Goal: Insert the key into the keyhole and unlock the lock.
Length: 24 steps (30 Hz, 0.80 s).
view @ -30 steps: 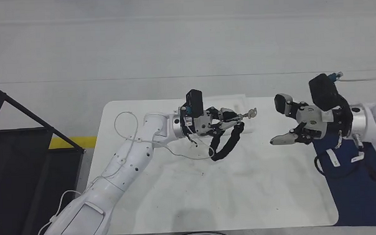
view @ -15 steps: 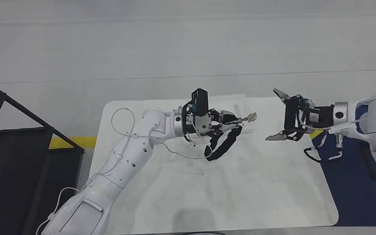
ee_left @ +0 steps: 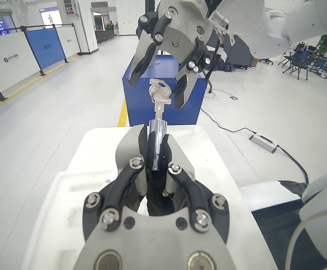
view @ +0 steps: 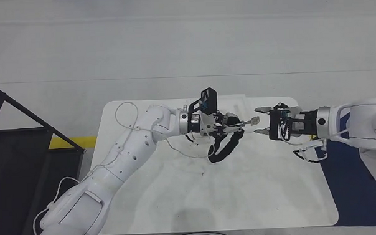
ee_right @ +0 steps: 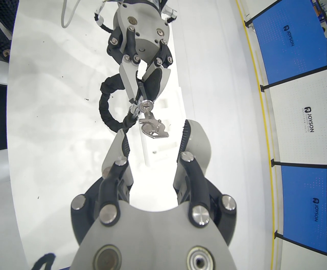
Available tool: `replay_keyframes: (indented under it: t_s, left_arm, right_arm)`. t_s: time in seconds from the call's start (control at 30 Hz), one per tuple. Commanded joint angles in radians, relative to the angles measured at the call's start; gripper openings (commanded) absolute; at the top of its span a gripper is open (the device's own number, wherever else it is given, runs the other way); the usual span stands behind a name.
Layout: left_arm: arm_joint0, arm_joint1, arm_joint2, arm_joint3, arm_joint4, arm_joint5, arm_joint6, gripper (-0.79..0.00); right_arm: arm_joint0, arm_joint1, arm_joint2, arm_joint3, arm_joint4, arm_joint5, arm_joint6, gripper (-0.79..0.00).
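My left gripper [view: 228, 123] is shut on the chrome lock cylinder [ee_left: 158, 133] and holds it above the table. The lock's black cable [view: 223, 147] hangs in a loop below it. A silver key [ee_left: 160, 94] sticks out of the keyhole, its head pointing at the right arm. My right gripper [view: 257, 120] is open, one fingertip on each side of the key head without touching it. The right wrist view looks straight at the cylinder face [ee_right: 145, 105], with the key [ee_right: 153, 127] between my open fingers [ee_right: 189, 127] and the left gripper [ee_right: 144, 98] behind.
The white table [view: 178, 192] lies beneath both arms, with a white foam tray [view: 234, 103] at its far edge. A blue box [view: 359, 192] stands off the table's right end. A black rack [view: 21, 154] stands at the left.
The right gripper has swung left across the table, turned level and closed in on the key head. The left arm with the lock has shifted slightly right.
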<state>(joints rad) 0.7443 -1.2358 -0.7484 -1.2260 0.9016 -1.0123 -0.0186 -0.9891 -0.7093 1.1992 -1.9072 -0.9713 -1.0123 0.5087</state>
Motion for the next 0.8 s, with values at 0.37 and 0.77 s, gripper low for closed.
replay_keyframes:
  t_s: [0.37, 0.77]
  left_arm:
    - [-0.024, 0.007, 0.05, 0.013, -0.04, 0.0, 0.002, -0.785]
    - [-0.035, 0.02, 0.078, 0.024, -0.057, 0.0, 0.014, -0.785]
  right_arm:
    - [-0.002, 0.002, -0.015, -0.042, -0.071, 0.007, -0.031, -0.548]
    - [-0.005, 0.006, -0.017, -0.085, -0.161, 0.0, -0.009, -0.557]
